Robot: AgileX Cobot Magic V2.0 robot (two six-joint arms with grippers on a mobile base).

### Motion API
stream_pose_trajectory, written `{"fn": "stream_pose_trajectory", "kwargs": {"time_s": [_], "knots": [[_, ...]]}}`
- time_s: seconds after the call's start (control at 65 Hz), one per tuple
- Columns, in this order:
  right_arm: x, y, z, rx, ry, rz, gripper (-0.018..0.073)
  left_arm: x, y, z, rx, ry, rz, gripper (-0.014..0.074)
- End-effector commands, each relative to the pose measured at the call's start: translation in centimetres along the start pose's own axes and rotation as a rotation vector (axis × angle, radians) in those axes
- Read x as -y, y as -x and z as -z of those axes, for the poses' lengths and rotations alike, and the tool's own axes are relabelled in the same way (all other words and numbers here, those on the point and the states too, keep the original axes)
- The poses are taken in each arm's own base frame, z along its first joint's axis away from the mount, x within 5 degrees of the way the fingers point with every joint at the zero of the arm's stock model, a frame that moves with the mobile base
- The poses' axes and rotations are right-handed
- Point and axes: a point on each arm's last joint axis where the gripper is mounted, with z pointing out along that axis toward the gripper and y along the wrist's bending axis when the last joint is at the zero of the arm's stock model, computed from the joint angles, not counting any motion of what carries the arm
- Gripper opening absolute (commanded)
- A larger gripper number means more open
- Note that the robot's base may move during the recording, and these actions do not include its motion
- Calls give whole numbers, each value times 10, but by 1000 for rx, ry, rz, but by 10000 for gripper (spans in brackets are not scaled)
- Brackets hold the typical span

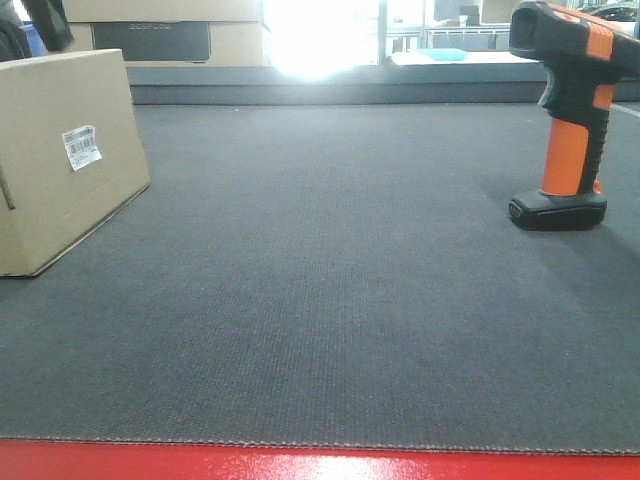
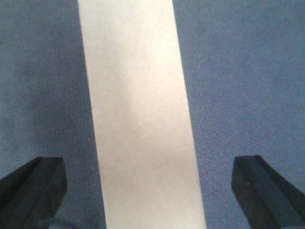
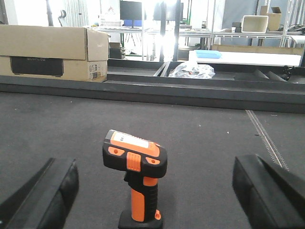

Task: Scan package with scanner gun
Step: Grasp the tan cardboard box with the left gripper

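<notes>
The package (image 1: 60,160), a plain tan box with a white barcode label (image 1: 81,147), stands at the left on the dark mat. From above, its narrow top face (image 2: 143,119) runs between the wide-apart fingers of my left gripper (image 2: 150,191), which is open and not touching it. The scanner gun (image 1: 568,110) stands upright on its black foot at the right. In the right wrist view the scanner gun (image 3: 136,176) sits between the spread fingers of my right gripper (image 3: 155,195), open, with a gap on both sides. Only part of my left gripper shows in the front view.
A larger tan box with a dark printed panel (image 3: 52,50) lies beyond the mat's raised far edge (image 3: 152,90). Tables, a blue tray (image 3: 208,54) and a crumpled plastic bag (image 3: 190,70) stand farther back. A red strip (image 1: 320,465) borders the mat's near edge.
</notes>
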Motion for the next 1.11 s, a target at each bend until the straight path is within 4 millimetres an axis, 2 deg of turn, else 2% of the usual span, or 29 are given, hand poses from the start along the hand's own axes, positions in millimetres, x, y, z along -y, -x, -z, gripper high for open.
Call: {"fn": "stream_pose_trajectory", "kwargs": {"time_s": [0.0,0.308,0.431,0.507,0.677,0.723,0.907,1.092], "knots": [[0,3,0,18,-1,1,561,-1,2,-6,-6,-6,-1,608],[0,3,0,18,1,1,561,-3,3,-37,-74,-14,0,607],[0,3,0,17,2,1,561,-3,3,-38,-76,-14,0,547],[0,3,0,12,2,1,561,-3,3,-38,-76,-14,0,430],[0,2,0,1,3,1,561,-3,3,-38,-76,-14,0,-17],[0,2,0,-1,3,1,561,-3,3,-38,-76,-14,-2,-110],[-1,1,0,-9,11,1,561,-2,4,-33,-65,-23,3,-111],[-3,-1,0,-33,37,2,561,15,5,1,34,-181,60,-111]]}}
